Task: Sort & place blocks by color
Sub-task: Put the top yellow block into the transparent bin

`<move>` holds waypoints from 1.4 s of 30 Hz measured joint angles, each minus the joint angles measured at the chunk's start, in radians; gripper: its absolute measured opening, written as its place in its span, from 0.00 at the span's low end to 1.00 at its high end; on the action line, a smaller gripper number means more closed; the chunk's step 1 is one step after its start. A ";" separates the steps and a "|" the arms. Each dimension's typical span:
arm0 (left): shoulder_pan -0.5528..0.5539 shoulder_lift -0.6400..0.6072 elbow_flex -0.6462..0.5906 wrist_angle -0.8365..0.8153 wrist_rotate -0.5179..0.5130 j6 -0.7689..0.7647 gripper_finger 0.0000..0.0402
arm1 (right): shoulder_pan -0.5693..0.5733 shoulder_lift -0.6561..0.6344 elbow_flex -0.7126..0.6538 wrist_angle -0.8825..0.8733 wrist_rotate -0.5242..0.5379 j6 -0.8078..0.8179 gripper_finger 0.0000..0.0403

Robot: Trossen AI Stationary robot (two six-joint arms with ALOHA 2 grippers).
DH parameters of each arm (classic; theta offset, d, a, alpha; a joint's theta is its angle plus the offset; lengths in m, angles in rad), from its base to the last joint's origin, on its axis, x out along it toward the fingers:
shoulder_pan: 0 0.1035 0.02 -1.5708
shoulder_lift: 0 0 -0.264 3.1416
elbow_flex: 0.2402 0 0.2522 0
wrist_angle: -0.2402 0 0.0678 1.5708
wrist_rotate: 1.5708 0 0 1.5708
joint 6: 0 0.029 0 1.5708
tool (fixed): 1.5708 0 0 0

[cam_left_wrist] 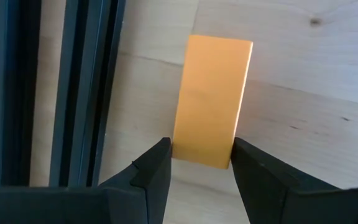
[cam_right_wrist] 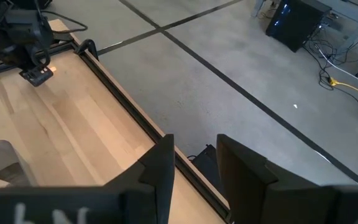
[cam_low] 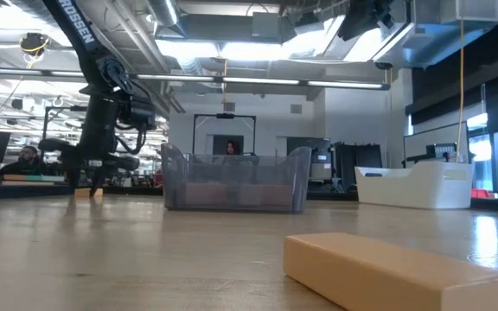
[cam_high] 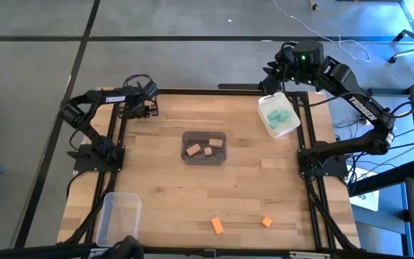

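My left gripper (cam_high: 148,109) is at the table's far left corner, pointing steeply down, part open around an orange block (cam_left_wrist: 213,93) just beside the dark frame rail (cam_left_wrist: 79,93). Two more orange blocks (cam_high: 217,226) (cam_high: 266,222) lie flat near the front edge. Tan blocks (cam_high: 208,147) lie in the grey bin (cam_high: 185,144) at mid-table. Teal blocks (cam_high: 279,115) lie in the white bin (cam_high: 268,124) at the far right. My right gripper (cam_right_wrist: 196,140) hangs high over the far right edge, open, with nothing between its fingers. My left gripper has yet to close on the orange block; its two fingers stand at the two long sides (cam_left_wrist: 185,149), at one end of the block. The fingers come from above, pointing steeply down. The block lies flat, low at the tabletop (cam_low: 93,192); whether it rests on the wood I cannot tell.
A clear bin (cam_high: 117,216) stands at the near left corner. Dark frame rails run along the table's left and right edges (cam_high: 309,194). Bare wood lies between the grey bin and the front blocks. One front block (cam_low: 396,272) fills the low view's foreground.
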 joint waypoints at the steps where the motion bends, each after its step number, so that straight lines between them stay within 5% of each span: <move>1: -0.002 0.013 0.001 -0.003 0.001 -0.002 0.39 | 0.000 0.000 0.000 0.000 0.000 0.000 0.30; 10: 0.000 0.038 0.003 -0.009 0.015 0.036 0.33 | 0.000 0.000 0.000 0.000 0.000 0.001 0.30; 26: -0.030 -0.141 -0.008 -0.066 0.109 0.090 0.28 | 0.000 0.000 0.000 -0.001 0.000 0.000 0.30; 42: -0.342 -0.523 -0.005 -0.323 0.235 0.110 0.28 | 0.000 0.000 0.000 -0.001 0.000 -0.003 0.30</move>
